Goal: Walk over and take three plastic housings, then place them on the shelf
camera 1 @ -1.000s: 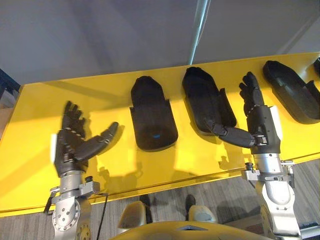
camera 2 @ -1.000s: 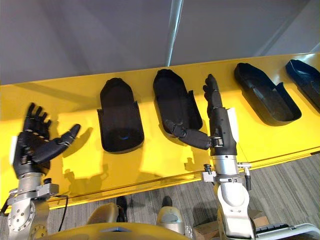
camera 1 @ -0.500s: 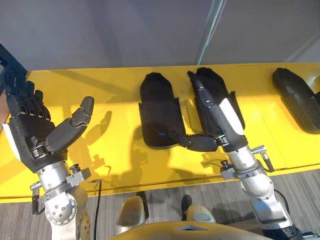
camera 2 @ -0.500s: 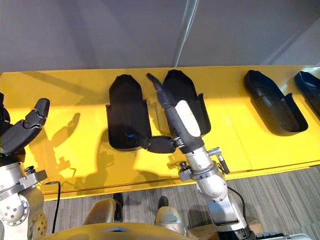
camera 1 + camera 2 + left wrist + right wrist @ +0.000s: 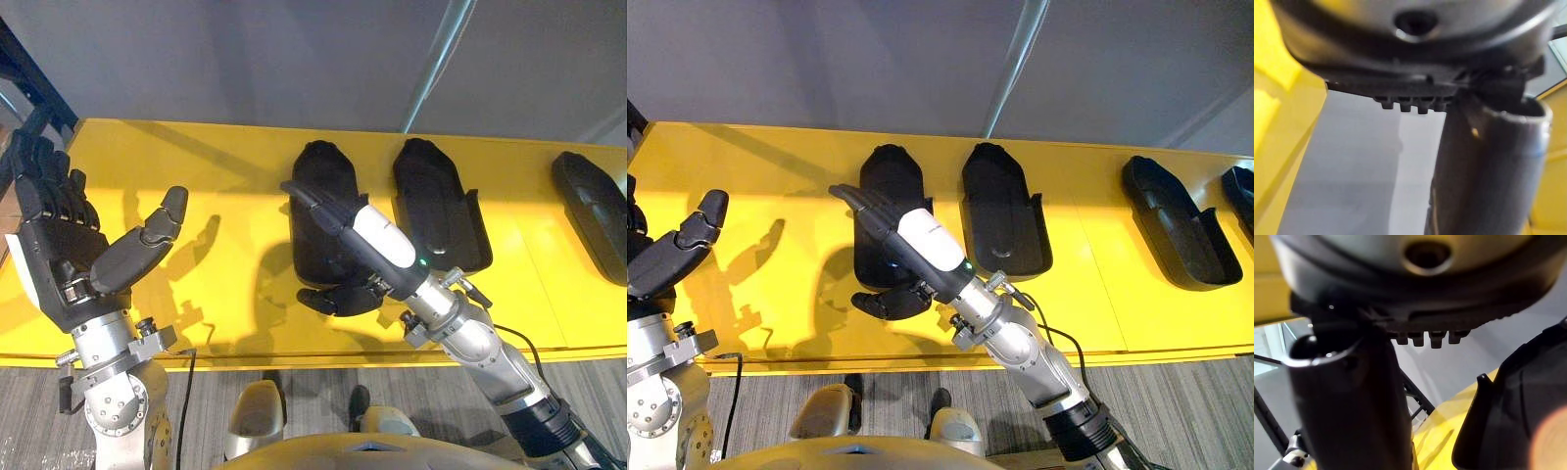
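Observation:
Several black plastic housings lie in a row on the yellow table (image 5: pixel 225 166). My right hand (image 5: pixel 377 240) reaches across the leftmost housing (image 5: pixel 318 166), fingers straight over its top and its thumb (image 5: pixel 338 299) at the near end; the hand is open. The same housing's edge (image 5: pixel 1518 416) appears in the right wrist view, past the thumb (image 5: pixel 1352 416). A second housing (image 5: pixel 438 211) lies just to the right, untouched, and a third (image 5: pixel 593 201) further right. My left hand (image 5: pixel 73 255) is raised over the table's left end, open and empty.
Another housing (image 5: pixel 1244 191) sits at the far right edge. A grey wall with a slanting metal pole (image 5: pixel 436 59) runs behind the table. A dark frame (image 5: pixel 24 73) stands at the far left. Grey plank floor (image 5: pixel 578 377) lies below the table's front edge.
The camera has shifted. My right hand has swung left from the second housing to over the leftmost one. My left hand has lifted off the table over the last second.

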